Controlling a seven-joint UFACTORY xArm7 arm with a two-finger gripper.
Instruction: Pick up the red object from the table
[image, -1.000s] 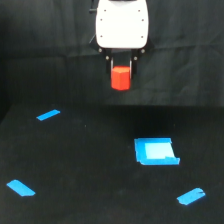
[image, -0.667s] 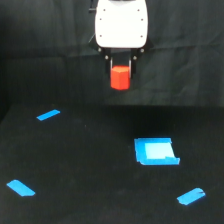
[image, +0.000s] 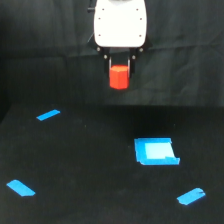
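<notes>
1. Your gripper is clamped on the red object, held above the table.
2. Pale square edged with blue tape lies well below-right; tape strips sit toward the table's edges.

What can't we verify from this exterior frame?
- Arm above the white claw housing: cut off by the top edge.
- Claw fingertips: thin, dark against the black curtain, partly behind the red object.
- Pale square's blue tape edges: blurred.
- Table back edge: merges with the curtain.
</notes>
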